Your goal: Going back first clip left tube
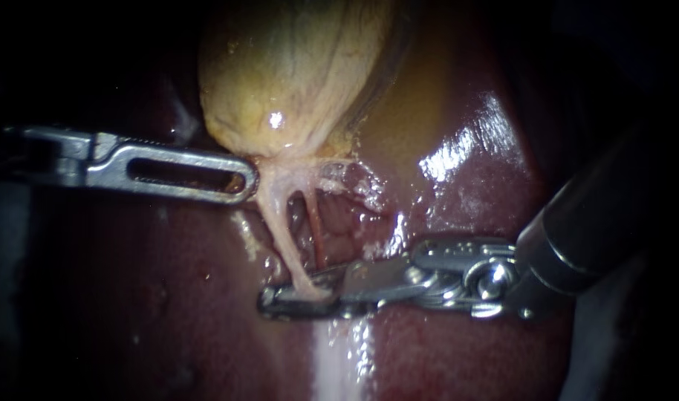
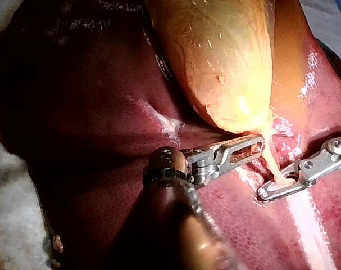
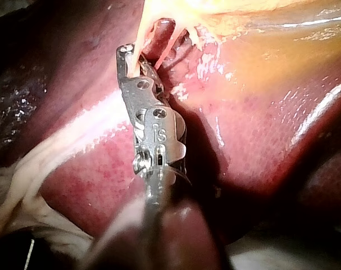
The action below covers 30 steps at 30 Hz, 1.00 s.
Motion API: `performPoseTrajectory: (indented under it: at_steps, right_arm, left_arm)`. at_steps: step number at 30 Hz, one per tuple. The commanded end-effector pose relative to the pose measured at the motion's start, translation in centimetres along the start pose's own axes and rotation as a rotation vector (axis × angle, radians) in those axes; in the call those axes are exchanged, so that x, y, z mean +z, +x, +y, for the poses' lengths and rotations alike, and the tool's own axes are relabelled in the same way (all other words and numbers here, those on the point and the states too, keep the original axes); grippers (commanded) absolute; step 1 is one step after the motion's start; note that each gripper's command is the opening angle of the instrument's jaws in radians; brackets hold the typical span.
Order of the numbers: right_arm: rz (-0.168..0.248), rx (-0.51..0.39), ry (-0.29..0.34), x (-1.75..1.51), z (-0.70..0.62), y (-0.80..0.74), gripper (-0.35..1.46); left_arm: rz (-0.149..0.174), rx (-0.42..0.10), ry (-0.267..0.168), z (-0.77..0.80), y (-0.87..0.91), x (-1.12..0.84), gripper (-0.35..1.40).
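Two instruments, left pincer pinching the gallbladder neck, right pincer spread around the left tube, over liver.

Your endoscope sits close over the tissue, facing the gallbladder and liver; the left instrument comes in from its left, the right instrument from its right. Each wrist camera looks along its own shaft toward the tip, also close. All three views share the tubes beside the gallbladder; your left wrist view takes in the right instrument's tip too.
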Motion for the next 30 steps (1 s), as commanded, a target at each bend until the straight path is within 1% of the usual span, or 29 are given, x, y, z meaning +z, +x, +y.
performPoseTrajectory:
  at_steps: [1,6,7,9,10,11,12,13,15,19,24,27,30]
  right_arm:
    - [0.0,-0.001,0.002,0.01,0.0,-0.01,-0.35]
    - [-0.001,0.018,0.004,0.01,0.01,0.0,-0.35]
    - [0.018,0.011,0.013,0.01,0.0,0.01,-0.35]
    - [0.059,-0.038,0.028,0.03,-0.01,0.04,-0.04]
    - [0.071,-0.084,0.029,0.06,-0.01,0.08,0.2]
    - [0.072,-0.1,0.027,0.09,-0.01,0.11,0.37]
    - [0.075,-0.116,0.026,0.12,-0.01,0.14,0.44]
    - [0.085,-0.151,0.012,0.15,-0.01,0.17,0.47]
    - [0.112,-0.161,-0.026,0.18,-0.01,0.2,0.49]
    - [0.111,-0.217,-0.032,0.15,-0.01,0.22,0.49]
    - [0.112,-0.259,-0.04,0.09,-0.01,0.28,0.49]
    - [0.113,-0.261,-0.045,0.04,-0.01,0.31,0.49]
    - [0.113,-0.261,-0.043,-0.01,-0.01,0.31,0.49]
  left_arm:
    - [0.0,0.0,0.0,0.0,0.0,0.0,-0.35]
    - [0.0,0.0,0.0,0.0,0.0,0.0,-0.35]
    - [0.0,0.0,0.0,0.0,0.0,0.0,-0.35]
    - [0.0,0.0,0.0,0.0,0.0,0.0,-0.35]
    - [0.0,0.0,0.0,0.0,0.0,0.0,-0.35]
    - [0.0,0.0,-0.001,0.0,0.0,0.0,-0.35]
    - [0.0,0.0,-0.001,0.0,0.0,-0.01,-0.35]
    - [0.0,0.0,-0.001,0.0,0.0,-0.01,-0.35]
    - [0.0,0.0,-0.001,0.0,0.0,-0.01,-0.35]
    - [-0.001,0.0,-0.001,0.0,0.0,-0.01,-0.35]
    - [-0.001,0.0,-0.001,0.0,0.0,-0.01,-0.35]
    - [-0.001,0.0,-0.001,0.0,0.0,-0.01,-0.35]
    - [-0.001,0.0,-0.001,0.0,0.0,-0.01,-0.35]
